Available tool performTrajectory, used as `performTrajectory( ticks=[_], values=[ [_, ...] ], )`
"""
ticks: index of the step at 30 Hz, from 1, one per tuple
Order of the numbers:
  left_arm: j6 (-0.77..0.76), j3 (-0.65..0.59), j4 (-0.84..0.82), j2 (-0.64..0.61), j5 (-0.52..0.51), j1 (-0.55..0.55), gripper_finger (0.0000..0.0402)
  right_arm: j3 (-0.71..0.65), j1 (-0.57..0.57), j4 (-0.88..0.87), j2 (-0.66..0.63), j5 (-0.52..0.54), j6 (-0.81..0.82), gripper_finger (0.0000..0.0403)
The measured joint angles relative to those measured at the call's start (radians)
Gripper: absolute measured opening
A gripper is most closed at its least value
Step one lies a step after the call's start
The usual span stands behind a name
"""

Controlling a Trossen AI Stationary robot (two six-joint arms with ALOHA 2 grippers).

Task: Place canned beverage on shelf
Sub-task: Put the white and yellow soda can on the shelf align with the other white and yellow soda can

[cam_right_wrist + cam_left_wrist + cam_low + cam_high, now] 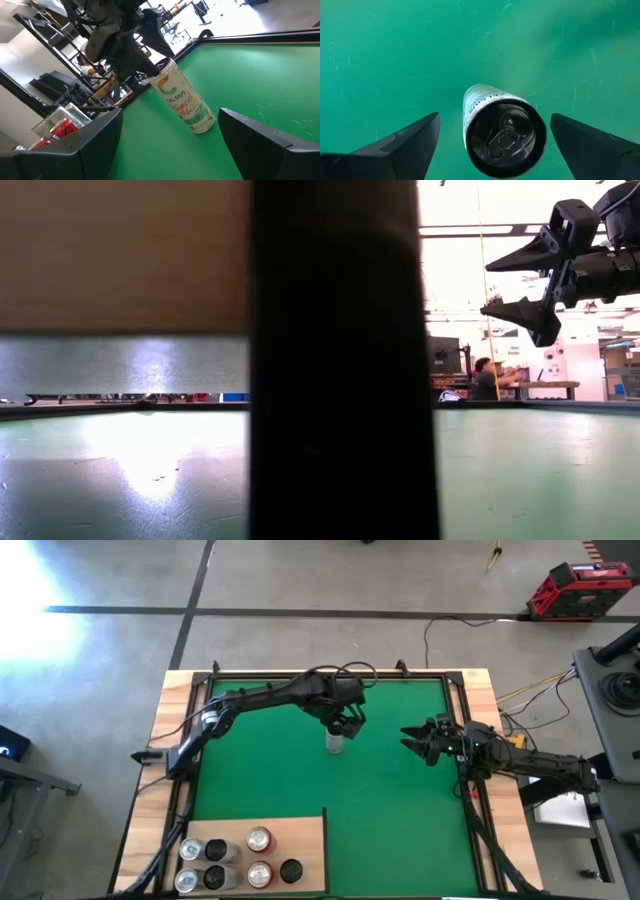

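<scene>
The shelf (pixel 300 835) with seven cans sits at the green bench's (pixel 400 830) seven o'clock corner. Mid-bench, a white can (pixel 335 743) stands upright directly beneath the left gripper (pixel 346 726), between its spread, released fingers (pixel 405 145), untouched. The right gripper (pixel 415 738) hovers at three o'clock, fingers parted and empty.

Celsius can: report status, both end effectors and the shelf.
Left end effector open, poised over upright Celsius can, no grip. Right end effector open, idle at right. Shelf holds seven cans; back-right space free.

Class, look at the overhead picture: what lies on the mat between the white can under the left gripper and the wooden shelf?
Nothing: in the high view, only bare green mat lies between the white can and the shelf.
</scene>
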Motion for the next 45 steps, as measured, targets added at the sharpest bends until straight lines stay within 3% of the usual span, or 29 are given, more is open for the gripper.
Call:
performTrajectory(
  ticks=[17,23,28,45],
  values=[
    [-0.033,-0.030,-0.042,0.005,0.025,-0.020,0.0359,0.000,0.000,0.000,0.000,0.000,0.000,0.0318],
    [-0.039,-0.030,-0.046,0.005,0.026,-0.025,0.0300,0.000,0.000,0.000,0.000,0.000,0.000,0.0318],
    [0.010,-0.030,-0.032,0.006,0.024,-0.026,0.0213,0.000,0.000,0.000,0.000,0.000,0.000,0.0318],
    [0.350,-0.029,-0.092,0.006,0.076,-0.067,0.0213,0.000,0.000,0.000,0.000,0.000,0.000,0.0318]
  ],
)
